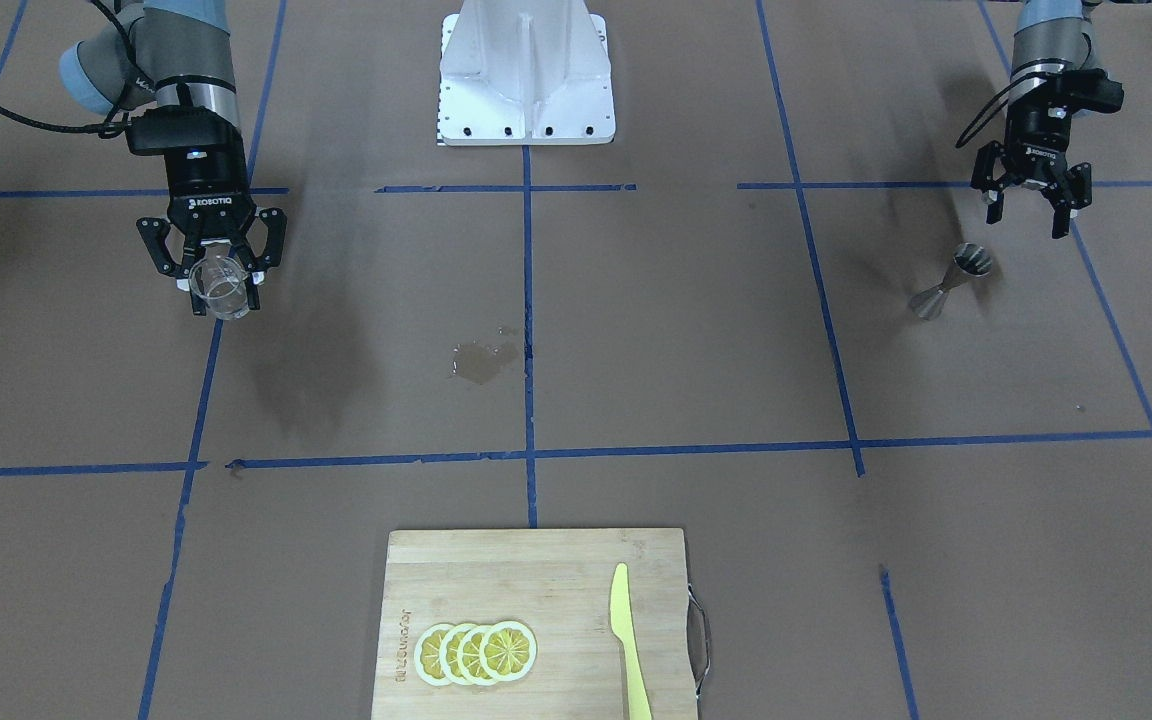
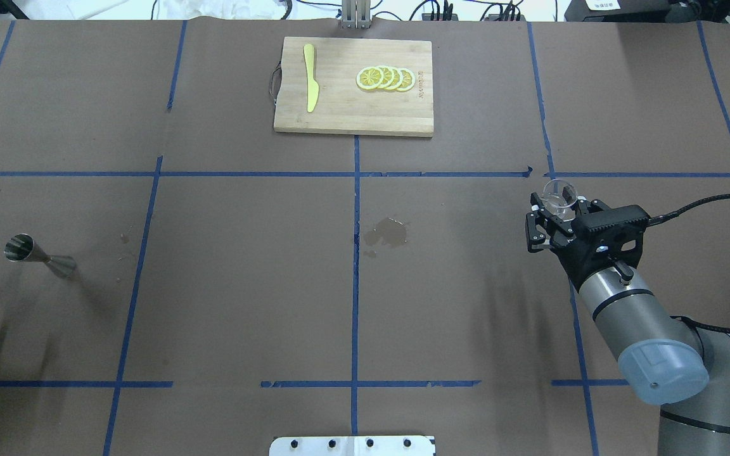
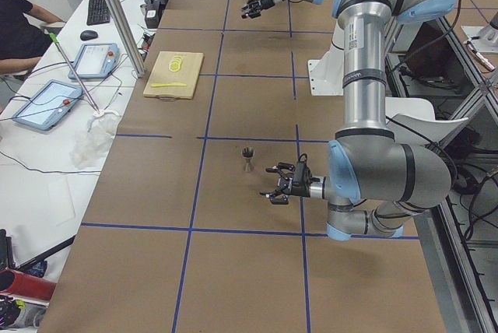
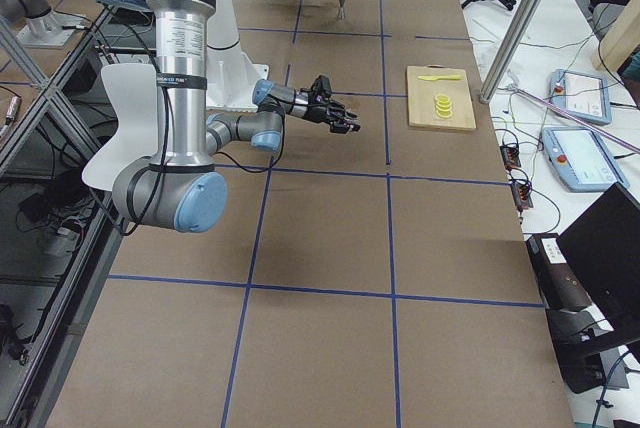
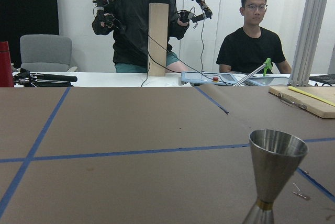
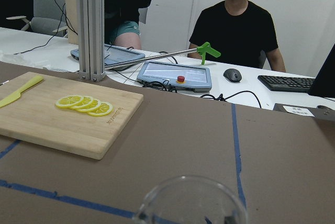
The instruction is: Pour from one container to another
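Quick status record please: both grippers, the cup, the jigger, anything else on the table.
right gripper: shut on glass cup, held above the table
left gripper: open, empty, near jigger, not touching
jigger: upright on table, robot's left side
wet patch: table centre
cutting board: operators' side, lemon slices and yellow knife on it

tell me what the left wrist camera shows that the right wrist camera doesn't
Only the left wrist camera shows the metal jigger, standing upright on the table close at lower right.

Only the right wrist camera shows the rim of the glass cup at the bottom edge, and the lemon slices on the cutting board.

Both show the cutting board, the yellow knife on it, the seated man in a black shirt, and the brown table crossed by blue tape.
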Controlling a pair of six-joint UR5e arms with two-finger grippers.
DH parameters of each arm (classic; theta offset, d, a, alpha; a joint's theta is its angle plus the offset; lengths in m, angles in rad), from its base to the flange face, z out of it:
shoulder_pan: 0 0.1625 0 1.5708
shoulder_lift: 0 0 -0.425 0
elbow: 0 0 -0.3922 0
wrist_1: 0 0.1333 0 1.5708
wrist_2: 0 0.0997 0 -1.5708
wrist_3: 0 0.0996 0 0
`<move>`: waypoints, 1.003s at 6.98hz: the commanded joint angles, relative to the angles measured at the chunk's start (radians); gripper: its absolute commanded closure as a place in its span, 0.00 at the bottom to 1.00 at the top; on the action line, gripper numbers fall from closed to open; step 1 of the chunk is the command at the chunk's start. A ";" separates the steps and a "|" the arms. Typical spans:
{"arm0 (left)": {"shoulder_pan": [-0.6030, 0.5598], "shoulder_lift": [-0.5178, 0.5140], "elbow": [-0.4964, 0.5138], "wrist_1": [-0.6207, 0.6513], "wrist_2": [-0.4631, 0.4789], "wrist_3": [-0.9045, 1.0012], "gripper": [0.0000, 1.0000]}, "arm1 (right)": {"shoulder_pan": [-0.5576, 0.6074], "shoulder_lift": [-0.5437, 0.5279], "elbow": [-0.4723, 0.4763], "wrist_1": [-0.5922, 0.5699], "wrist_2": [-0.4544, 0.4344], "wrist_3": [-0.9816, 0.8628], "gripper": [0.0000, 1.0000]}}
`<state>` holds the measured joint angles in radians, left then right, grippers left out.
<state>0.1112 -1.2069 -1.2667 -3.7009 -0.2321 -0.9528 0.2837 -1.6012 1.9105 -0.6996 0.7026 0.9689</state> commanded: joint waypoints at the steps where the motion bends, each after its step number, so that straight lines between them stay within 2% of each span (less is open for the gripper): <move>1: -0.100 0.006 0.001 -0.016 -0.030 0.000 0.00 | 0.000 0.000 0.001 -0.001 0.000 -0.001 1.00; 3: -0.233 0.015 0.000 -0.011 -0.140 0.026 0.00 | 0.000 0.000 -0.001 -0.001 0.000 -0.001 1.00; 5: -0.425 -0.005 -0.007 -0.008 -0.333 0.129 0.00 | -0.001 0.001 -0.013 -0.001 0.003 0.001 1.00; 6: -0.538 -0.022 -0.013 0.045 -0.457 0.146 0.00 | -0.001 0.001 -0.013 -0.001 0.014 0.001 1.00; 7: -0.665 -0.105 -0.014 0.118 -0.574 0.198 0.00 | -0.001 0.000 -0.013 -0.001 0.024 0.001 1.00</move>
<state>-0.4121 -1.2449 -1.2776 -3.6527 -0.6677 -0.8041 0.2824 -1.6005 1.8984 -0.7009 0.7155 0.9694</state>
